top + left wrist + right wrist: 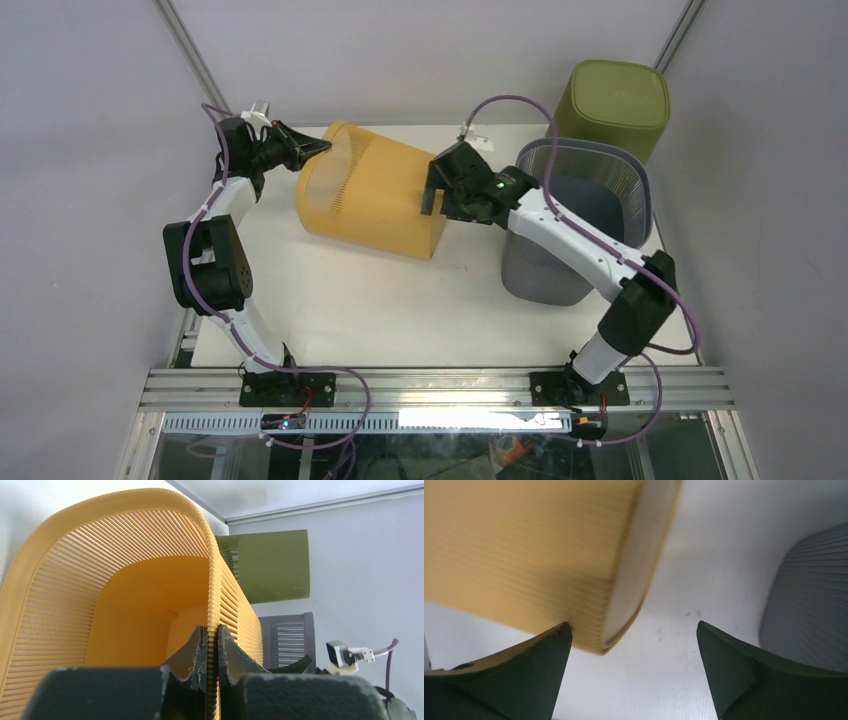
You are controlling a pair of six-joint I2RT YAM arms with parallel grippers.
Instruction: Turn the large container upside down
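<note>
The large container (370,195) is a yellow slatted bin lying on its side on the white table (380,300), its open mouth facing left and its base to the right. My left gripper (318,148) is shut on the rim at the mouth; in the left wrist view the rim edge runs down between the two fingers of this gripper (212,630), with the container's inside (125,590) beyond. My right gripper (432,195) stands open at the base end. In the right wrist view its jaws (633,625) are wide apart, the container's base corner (624,580) just above the left finger, with nothing held.
A grey slatted bin (583,150) stands upright at the right, close behind my right forearm, and shows at the edge of the right wrist view (809,610). A green bin (612,105) stands upside down at the back right corner. Walls close in the table.
</note>
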